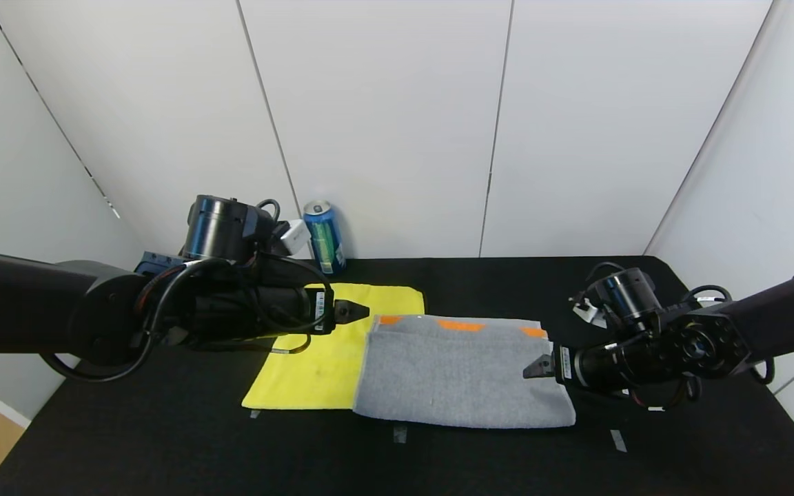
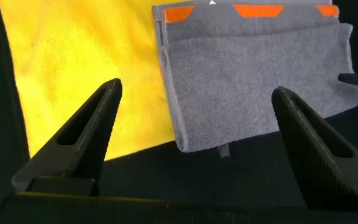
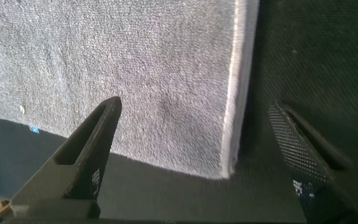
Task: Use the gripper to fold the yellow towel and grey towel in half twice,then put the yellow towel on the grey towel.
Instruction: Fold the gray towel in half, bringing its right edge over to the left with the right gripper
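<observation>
A: Black table (image 1: pixel 163 441) in a white-panelled corner, with a drink can (image 1: pixel 324 237) standing just left of centre against the wall. Where are the two cloths?

B: The grey towel (image 1: pixel 452 375) lies in the middle, already doubled over by the look of its layered edge. Its long axis runs left to right, and the orange patches sit along the far edge. The yellow towel (image 1: pixel 331 358) lies flat just to its left, and the grey one overlaps its right edge.

A: And the yellow one's direction?

B: Close to square, so hardly any long axis; its edges run roughly parallel to the grey towel's.

A: What are the arms doing?

B: The left gripper (image 1: pixel 352 311) hovers over the yellow towel near the grey towel's far-left corner, fingers spread wide and empty. The right gripper (image 1: pixel 538 368) sits low at the grey towel's right end, fingers also wide apart, holding nothing.

A: Why one at each end?

B: I'd judge they're placed to take the short ends of the grey towel for its next fold, bringing one end across to the other.
</observation>
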### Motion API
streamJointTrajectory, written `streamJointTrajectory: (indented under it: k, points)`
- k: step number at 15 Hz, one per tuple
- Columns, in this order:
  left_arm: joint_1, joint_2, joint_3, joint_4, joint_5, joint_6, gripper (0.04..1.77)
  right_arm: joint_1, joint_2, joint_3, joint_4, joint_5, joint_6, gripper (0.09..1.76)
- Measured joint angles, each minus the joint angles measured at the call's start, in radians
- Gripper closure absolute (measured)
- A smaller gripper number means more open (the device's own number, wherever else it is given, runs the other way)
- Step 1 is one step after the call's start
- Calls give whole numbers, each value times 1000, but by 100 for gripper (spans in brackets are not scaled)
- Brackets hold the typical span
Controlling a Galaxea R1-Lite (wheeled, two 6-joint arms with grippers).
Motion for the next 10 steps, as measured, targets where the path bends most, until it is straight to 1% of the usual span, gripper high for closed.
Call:
streamJointTrajectory:
  k: [2, 5, 10]
  points:
    - [0, -1, 0, 1, 0, 0, 11, 6, 14, 0, -10, -9, 0, 15]
    - [-3, -1, 0, 1, -15, 2, 11, 12, 26, -4, -10, -13, 0, 15]
    - [-4, 1, 0, 1, -16, 2, 10, 37, 36, -8, -11, -15, -1, 15]
